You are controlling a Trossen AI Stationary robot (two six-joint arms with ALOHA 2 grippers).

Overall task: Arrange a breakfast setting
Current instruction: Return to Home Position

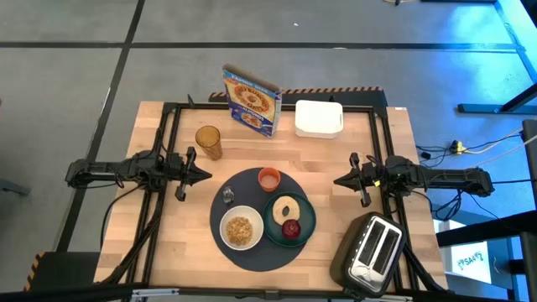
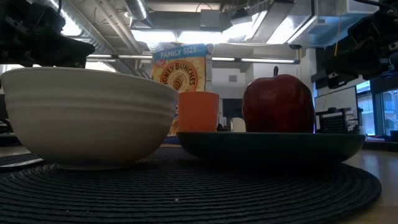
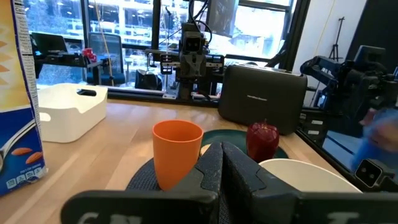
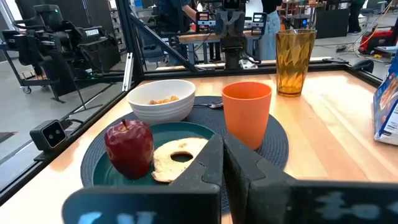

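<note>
Finishing up: the breakfast setting looks complete.
On the dark grey mat (image 1: pixel 252 253) stand the white bowl (image 1: pixel 224 228) of brown cereal (image 1: pixel 242 229), the dark green plate (image 1: pixel 310 218) carrying the bagel (image 1: pixel 285 207) and red apple (image 1: pixel 291 227), and the small orange cup (image 1: pixel 268 178). A small metal piece (image 1: pixel 227 195) beside the bowl is probably a spoon. Only parking the arms seems left. The left gripper (image 1: pixel 206 175) and right gripper (image 1: pixel 338 179) lie level on either side of the mat, near it but not touching, fingers pressed together and holding nothing.
</note>
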